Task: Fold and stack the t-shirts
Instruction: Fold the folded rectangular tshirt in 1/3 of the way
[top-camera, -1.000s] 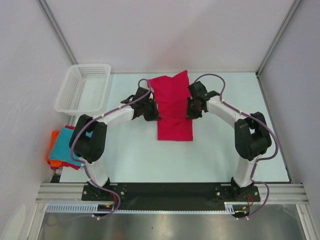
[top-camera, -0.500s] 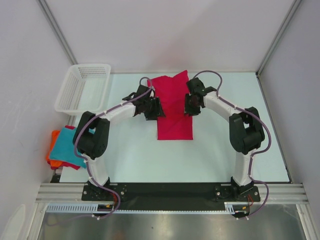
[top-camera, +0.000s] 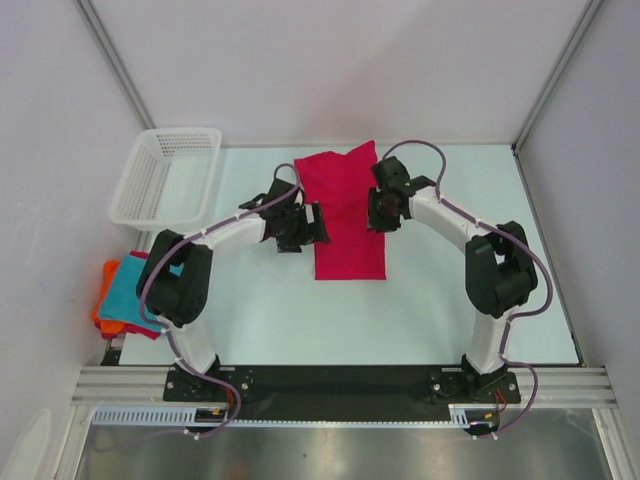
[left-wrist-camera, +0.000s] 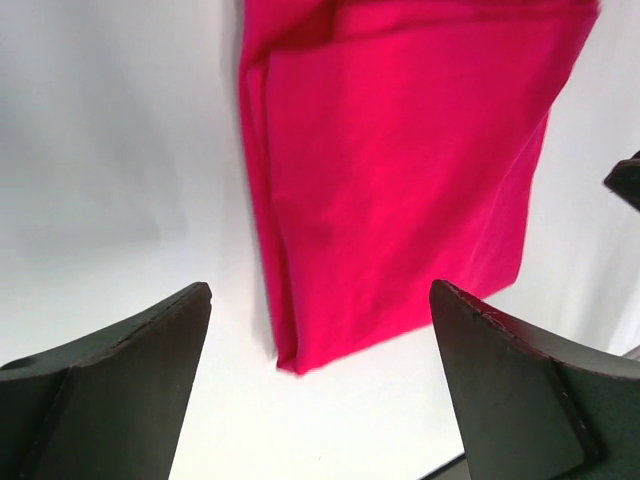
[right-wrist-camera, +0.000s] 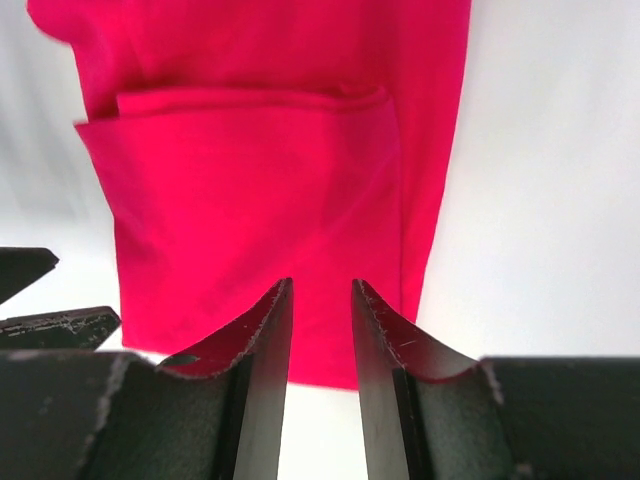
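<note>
Pale table (top-camera: 450, 300); crimson t-shirt (top-camera: 346, 215) lies on it, folded.

the crimson-pink t-shirt (top-camera: 345, 215) lay folded into a long strip at centre frame; the teal t-shirt (top-camera: 135, 293) sat atop the orange t-shirt (top-camera: 103, 285) at the left edge.

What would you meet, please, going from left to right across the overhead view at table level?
Orange t-shirt → teal t-shirt → white basket → left claw → pink t-shirt → right claw. The two shirts at the left lie stacked, the orange one peeking out beneath.
</note>
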